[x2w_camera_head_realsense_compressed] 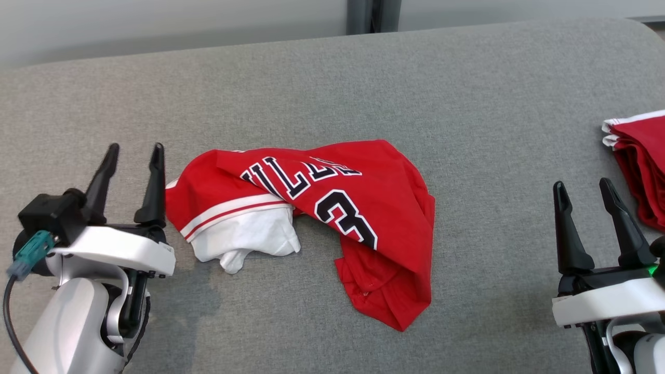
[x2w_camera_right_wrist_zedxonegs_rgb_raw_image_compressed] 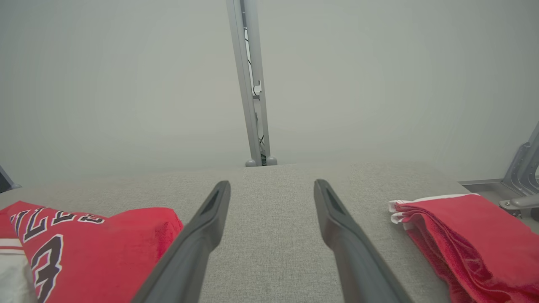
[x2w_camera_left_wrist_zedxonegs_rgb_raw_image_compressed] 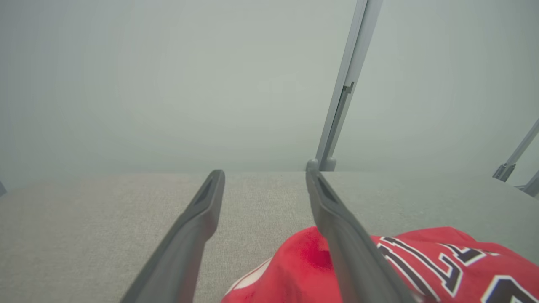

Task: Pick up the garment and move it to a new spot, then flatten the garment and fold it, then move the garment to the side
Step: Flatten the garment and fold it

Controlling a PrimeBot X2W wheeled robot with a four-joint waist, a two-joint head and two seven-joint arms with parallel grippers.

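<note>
While I watch through the head camera, the garment — a red jersey with black-and-white lettering and a white part showing — lies crumpled in a heap on the grey fabric tabletop. The white part spills out at the jersey's lower left, and a red fold bunches toward me at its lower right. My left tool stands just left of the jersey, fingers spread wide with nothing between them. Its inner finger is right beside the cloth's left edge, and I cannot tell whether it touches. Through the left wrist camera the red cloth lies under that same finger, with bare tabletop in the gap. My right tool sits well to the right of the jersey — also spread wide, holding nothing. Farther right of the jersey, past that tool, a folded stack of red cloth with white trim rests on the tabletop.
</note>
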